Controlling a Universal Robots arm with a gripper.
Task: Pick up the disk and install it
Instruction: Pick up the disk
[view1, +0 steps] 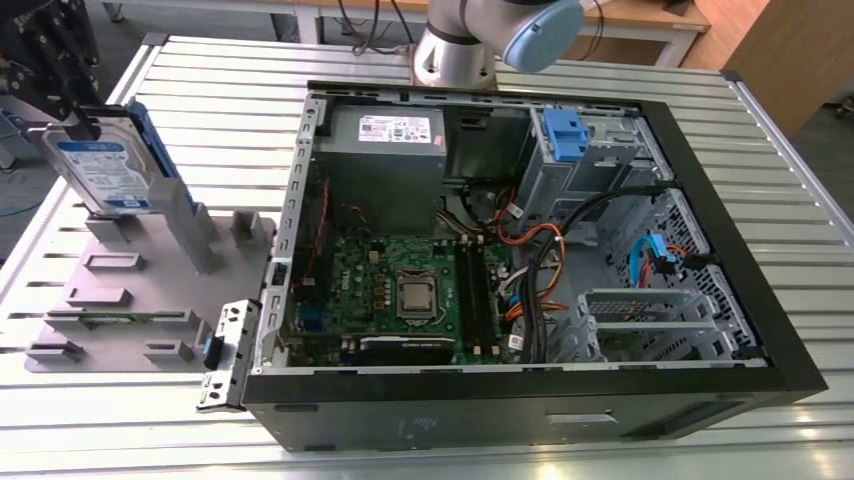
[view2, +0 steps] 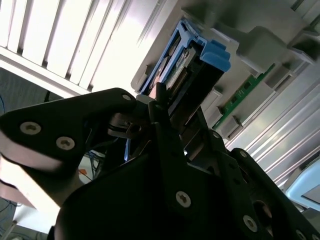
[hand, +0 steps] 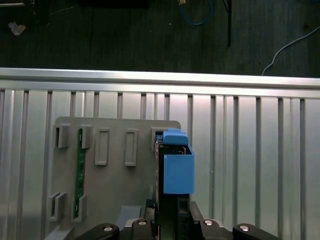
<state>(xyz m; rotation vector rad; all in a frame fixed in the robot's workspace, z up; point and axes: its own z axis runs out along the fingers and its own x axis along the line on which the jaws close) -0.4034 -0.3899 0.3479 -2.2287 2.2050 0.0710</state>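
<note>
The disk (view1: 102, 166) stands on edge at the exterior view's left, silver with a white-and-blue label and blue side rails, its lower end at the grey fixture plate (view1: 127, 300). My gripper (view1: 78, 122) comes down on its upper end, and its black fingers (view2: 159, 107) are pressed against the disk's sides. In the first wrist view the disk (hand: 177, 167) is seen end-on, a blue rail facing the camera, running up from between the fingers (hand: 186, 212) to a slot of the fixture plate (hand: 115, 185).
The open computer case (view1: 534, 385) lies at the centre, with a motherboard, cables, a grey power-supply box (view1: 387, 140) and a metal drive cage with a blue latch (view1: 567, 135). A green memory stick (hand: 79, 170) sits in the fixture. The slatted table (view1: 747, 160) surrounds everything.
</note>
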